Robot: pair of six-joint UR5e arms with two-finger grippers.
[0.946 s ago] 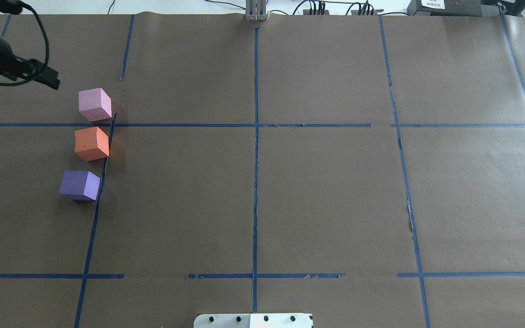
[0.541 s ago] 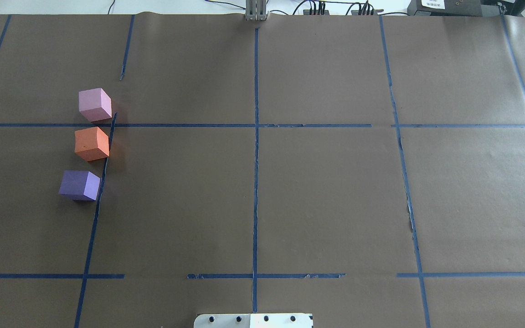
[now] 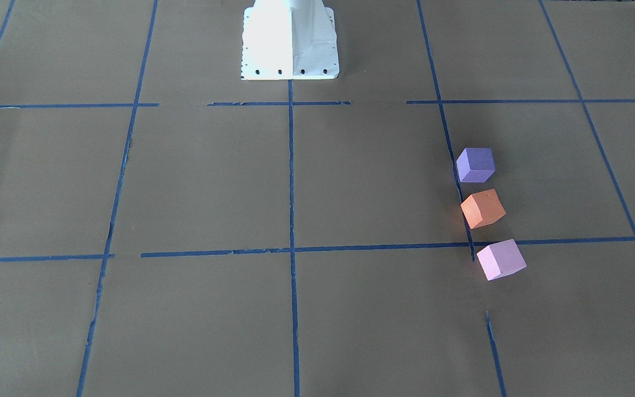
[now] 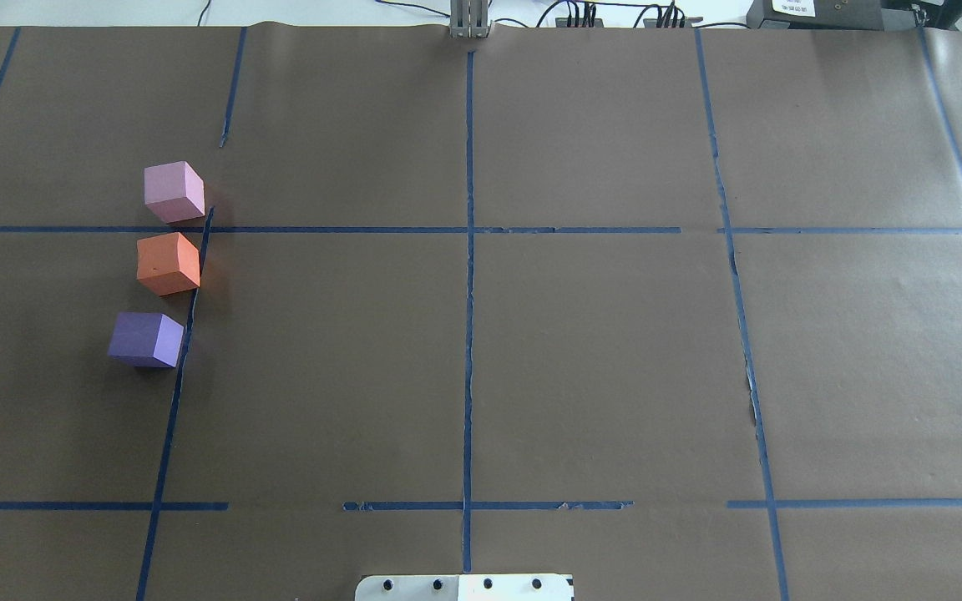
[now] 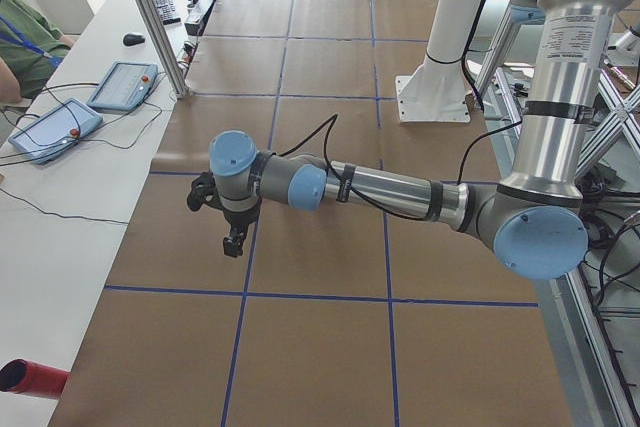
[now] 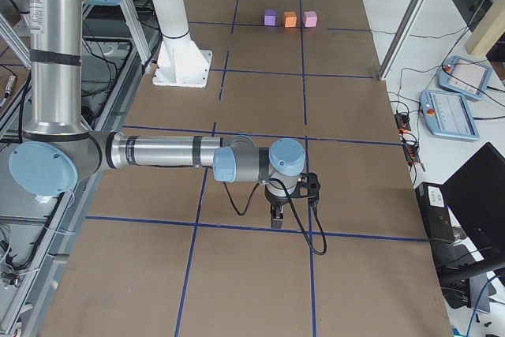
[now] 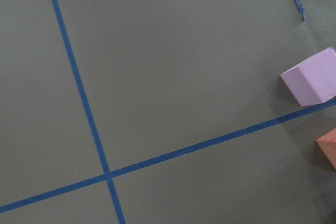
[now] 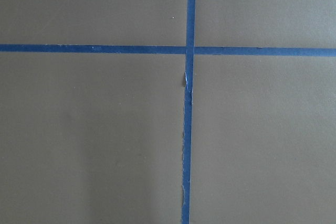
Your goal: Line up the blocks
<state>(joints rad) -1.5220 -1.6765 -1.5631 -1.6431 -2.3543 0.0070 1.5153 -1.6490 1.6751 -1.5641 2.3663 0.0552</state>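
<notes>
Three cubes lie in a near-straight row on the brown paper at the left of the overhead view: the pale pink block (image 4: 173, 192) farthest, the orange block (image 4: 167, 263) in the middle, the purple block (image 4: 145, 340) nearest. Small gaps separate them. They also show in the front-facing view: purple (image 3: 475, 165), orange (image 3: 483, 208), pink (image 3: 501, 259). The left wrist view shows the pink block (image 7: 311, 77) and a corner of the orange one (image 7: 328, 148). My left gripper (image 5: 235, 237) and right gripper (image 6: 276, 215) hang over bare paper, away from the blocks; I cannot tell whether they are open or shut.
The white foot of a post stands at the table's near middle edge. Blue tape lines (image 4: 468, 250) mark a grid on the paper. Operator tablets (image 6: 454, 112) lie beside the far edge of the table.
My left arm, at the overhead view's top left edge 0.9 s ago, has drawn back out of that view. The three blocks have not moved.
</notes>
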